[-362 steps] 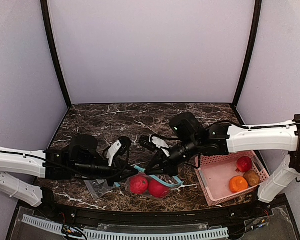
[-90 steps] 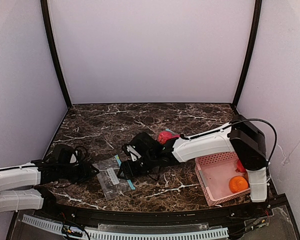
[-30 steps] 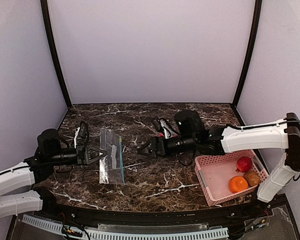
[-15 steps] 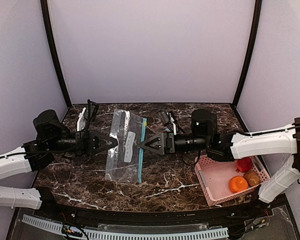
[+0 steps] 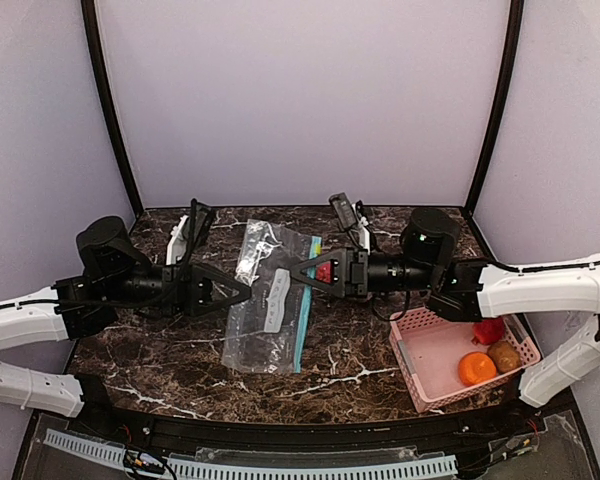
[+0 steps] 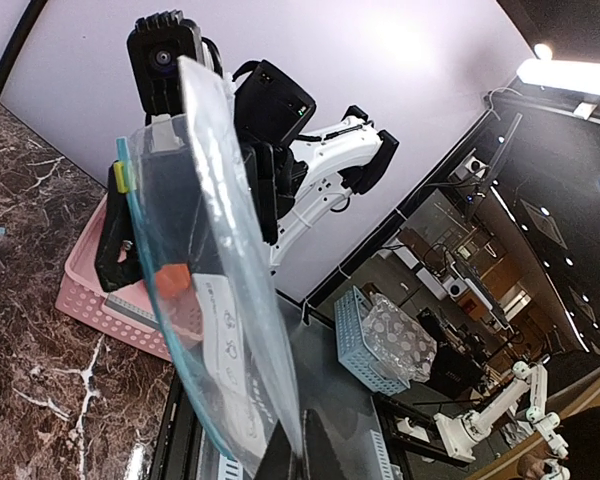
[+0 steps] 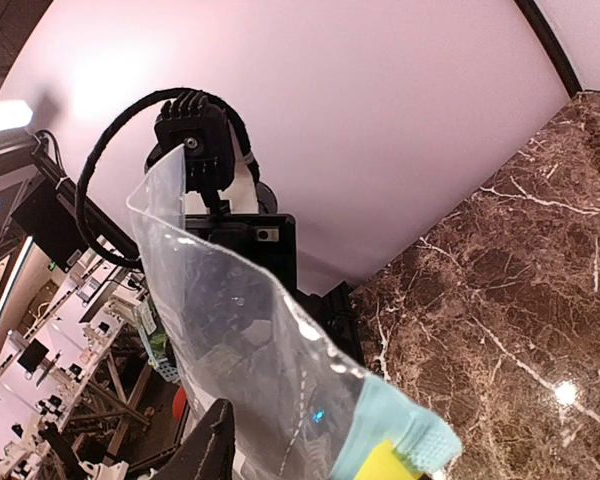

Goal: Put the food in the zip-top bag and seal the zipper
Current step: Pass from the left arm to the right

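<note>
Clear zip-top bag (image 5: pixel 270 310) hangs mid-table, left gripper (image 5: pixel 246 291) clamped on its 9 o'clock edge, right gripper (image 5: pixel 299 268) at the 3 o'clock zipper (image 5: pixel 302 322), grip unclear, probably to spread the mouth; food (image 5: pixel 476 368) sits in basket (image 5: pixel 402 362) at 4 o'clock.

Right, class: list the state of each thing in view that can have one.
zip-top bag: empty, held upright
zipper: cannot tell whether sealed
left end effector: shut on the zip-top bag
right end effector: at the zipper edge, grip unclear
pink basket: holds three fruits
</note>
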Controlling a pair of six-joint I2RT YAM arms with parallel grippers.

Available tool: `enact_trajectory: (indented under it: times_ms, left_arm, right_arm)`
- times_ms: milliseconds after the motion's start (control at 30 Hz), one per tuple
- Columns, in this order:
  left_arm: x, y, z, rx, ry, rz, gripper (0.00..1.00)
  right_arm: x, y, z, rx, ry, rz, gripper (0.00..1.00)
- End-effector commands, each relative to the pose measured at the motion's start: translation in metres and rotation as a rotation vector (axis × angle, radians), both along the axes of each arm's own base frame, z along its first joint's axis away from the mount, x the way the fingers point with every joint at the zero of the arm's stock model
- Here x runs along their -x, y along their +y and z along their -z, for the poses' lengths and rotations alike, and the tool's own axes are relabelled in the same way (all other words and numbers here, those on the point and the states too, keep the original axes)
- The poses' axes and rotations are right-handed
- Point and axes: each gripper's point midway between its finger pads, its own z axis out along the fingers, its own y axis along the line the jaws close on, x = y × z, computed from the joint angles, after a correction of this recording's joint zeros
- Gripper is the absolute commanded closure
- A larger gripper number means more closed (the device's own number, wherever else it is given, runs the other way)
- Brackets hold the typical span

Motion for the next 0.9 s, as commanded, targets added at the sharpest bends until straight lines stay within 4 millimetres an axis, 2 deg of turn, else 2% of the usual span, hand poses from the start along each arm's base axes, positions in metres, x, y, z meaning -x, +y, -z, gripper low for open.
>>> enact_trajectory:
  times_ms: [0,67,267,333,400,433,467,500,533,567,600,633,667,700,767,867]
  left_arm:
    - [0.0,0.002,-0.017,0.045,-0.064,-0.02,0.99]
    - [-0.002,0.002,-0.012,0.035,-0.059,-0.032,0.99]
    - [-0.015,0.008,0.007,-0.028,-0.052,-0.135,0.99]
    - [-0.021,0.012,0.02,-0.083,-0.037,-0.178,0.95]
    - [-0.025,0.015,0.029,-0.133,-0.038,-0.212,0.77]
    - [-0.028,0.017,0.028,-0.143,-0.048,-0.235,0.62]
    - [-0.029,0.019,0.035,-0.18,-0.05,-0.244,0.54]
    - [-0.033,0.022,0.033,-0.19,-0.063,-0.272,0.42]
    - [-0.033,0.025,0.041,-0.237,-0.068,-0.279,0.36]
    - [-0.037,0.028,0.037,-0.25,-0.083,-0.311,0.28]
    - [-0.038,0.032,0.045,-0.297,-0.094,-0.319,0.25]
    - [-0.044,0.035,0.039,-0.31,-0.114,-0.356,0.19]
    - [-0.046,0.039,0.047,-0.366,-0.131,-0.367,0.18]
    - [-0.051,0.042,0.04,-0.379,-0.173,-0.397,0.14]
    - [-0.055,0.044,0.039,-0.428,-0.207,-0.41,0.12]
    - [-0.054,0.035,0.034,-0.437,-0.225,-0.358,0.11]
  right_arm:
    - [0.003,-0.007,-0.007,-0.037,-0.021,-0.001,0.68]
    - [0.004,-0.009,-0.008,-0.039,-0.02,-0.004,0.76]
    - [0.005,-0.016,-0.003,-0.005,-0.033,0.022,0.93]
    - [0.003,-0.019,0.001,0.021,-0.037,0.04,1.0]
    - [0.003,-0.021,0.004,0.053,-0.045,0.05,1.0]
    - [0.004,-0.022,0.005,0.068,-0.052,0.052,1.0]
    - [0.004,-0.023,0.007,0.088,-0.065,0.053,1.0]
    - [0.005,-0.024,0.008,0.108,-0.075,0.05,1.0]
    - [0.006,-0.025,0.011,0.134,-0.08,0.044,1.0]
    - [0.007,-0.026,0.013,0.16,-0.088,0.035,1.0]
    - [0.009,-0.027,0.015,0.184,-0.091,0.024,1.0]
    - [0.012,-0.028,0.018,0.209,-0.095,0.009,1.0]
    - [0.015,-0.03,0.02,0.231,-0.098,-0.007,1.0]
    - [0.018,-0.031,0.024,0.254,-0.097,-0.026,1.0]
    - [0.026,-0.033,0.03,0.285,-0.094,-0.072,1.0]
    - [0.043,-0.036,0.04,0.327,-0.068,-0.16,1.0]
